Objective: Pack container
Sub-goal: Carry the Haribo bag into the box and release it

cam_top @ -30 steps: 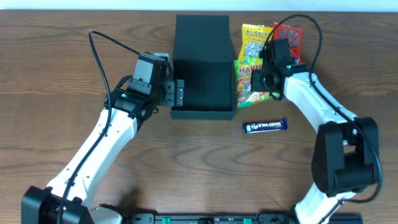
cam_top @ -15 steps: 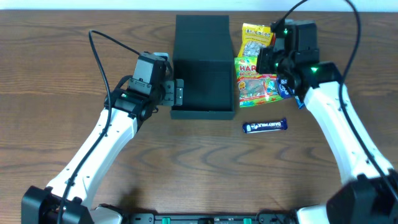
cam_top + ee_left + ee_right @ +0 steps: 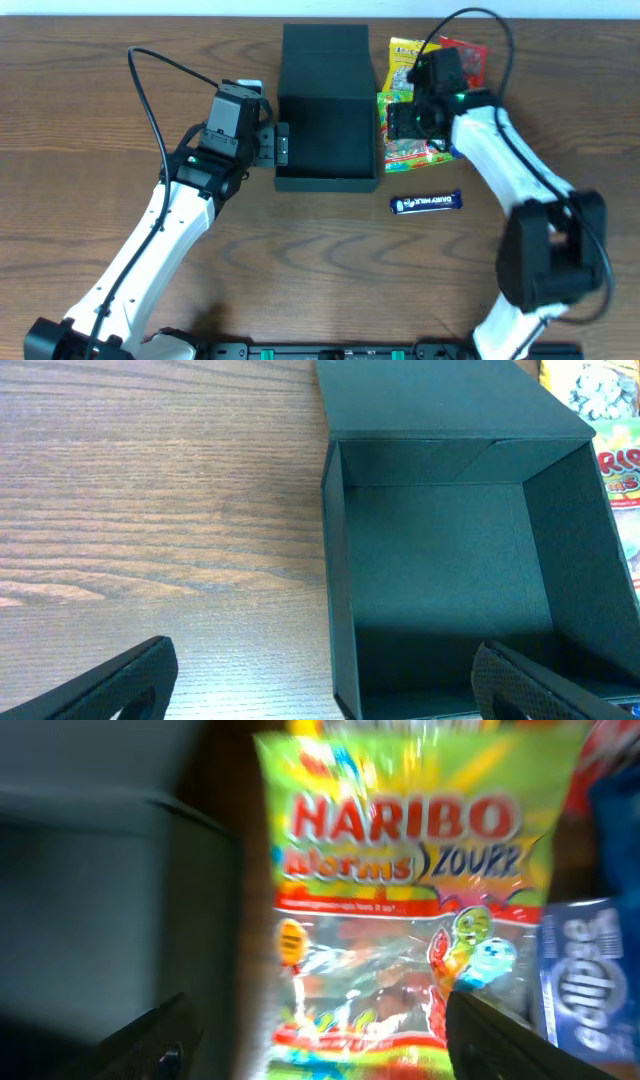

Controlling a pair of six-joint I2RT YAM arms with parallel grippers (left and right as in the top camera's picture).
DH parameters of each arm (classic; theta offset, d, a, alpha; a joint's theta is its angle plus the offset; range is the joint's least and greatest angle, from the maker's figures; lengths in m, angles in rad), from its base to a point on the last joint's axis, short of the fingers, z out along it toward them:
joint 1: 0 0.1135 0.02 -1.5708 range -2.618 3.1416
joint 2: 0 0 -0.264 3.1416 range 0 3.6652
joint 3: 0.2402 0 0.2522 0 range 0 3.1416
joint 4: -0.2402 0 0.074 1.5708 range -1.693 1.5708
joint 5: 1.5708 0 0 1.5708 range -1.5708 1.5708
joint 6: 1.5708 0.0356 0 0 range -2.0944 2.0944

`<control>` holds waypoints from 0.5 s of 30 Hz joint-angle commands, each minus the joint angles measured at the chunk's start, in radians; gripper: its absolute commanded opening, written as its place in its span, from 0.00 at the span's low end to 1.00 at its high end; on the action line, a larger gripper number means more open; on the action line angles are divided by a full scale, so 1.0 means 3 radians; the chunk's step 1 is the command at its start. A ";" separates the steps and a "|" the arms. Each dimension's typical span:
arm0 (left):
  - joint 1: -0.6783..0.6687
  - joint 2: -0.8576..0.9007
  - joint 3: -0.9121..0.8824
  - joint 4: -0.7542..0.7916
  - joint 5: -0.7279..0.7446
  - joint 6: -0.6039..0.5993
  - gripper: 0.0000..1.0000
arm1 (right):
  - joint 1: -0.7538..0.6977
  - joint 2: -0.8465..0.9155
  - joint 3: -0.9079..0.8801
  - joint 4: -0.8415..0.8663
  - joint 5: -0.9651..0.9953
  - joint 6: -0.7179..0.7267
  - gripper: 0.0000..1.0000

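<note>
Open container point(image 3: 327, 120) at upper centre of the table point(image 3: 100, 60), lid flap folded back toward the top edge. The left gripper point(image 3: 320, 695), fingers spread wide, straddles the container's left wall. The right gripper point(image 3: 330, 1045), equally wide and holding nothing, hangs over a gummy bag point(image 3: 400, 920) just right of the container.

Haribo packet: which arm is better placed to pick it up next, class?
Right. The right arm's fingers are open above the Haribo packet; the left arm's fingers straddle the container's opposite wall.
</note>
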 commanded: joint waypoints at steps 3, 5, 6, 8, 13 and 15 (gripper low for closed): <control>0.0014 -0.0025 0.0055 -0.0005 -0.0020 0.0071 0.95 | -0.0020 0.0373 0.0003 0.0043 0.0333 0.0094 0.75; 0.0014 -0.0025 0.0055 -0.0004 -0.0020 0.0071 0.95 | -0.0020 0.0492 0.0003 0.0074 0.0348 0.0093 0.72; 0.0014 -0.0025 0.0055 -0.0004 -0.0020 0.0071 0.95 | -0.0022 0.0563 0.0003 0.0085 0.0348 0.0093 0.69; 0.0014 -0.0025 0.0055 -0.0005 -0.0020 0.0071 0.95 | -0.0022 0.0692 0.0003 0.0085 0.0347 0.0093 0.53; 0.0014 -0.0025 0.0055 -0.0004 -0.0022 0.0071 0.95 | -0.0020 0.0785 0.0004 0.0069 0.0334 0.0093 0.13; 0.0014 -0.0025 0.0055 -0.0004 -0.0024 0.0072 0.95 | -0.0020 0.0765 0.0031 0.0020 0.0320 0.0094 0.04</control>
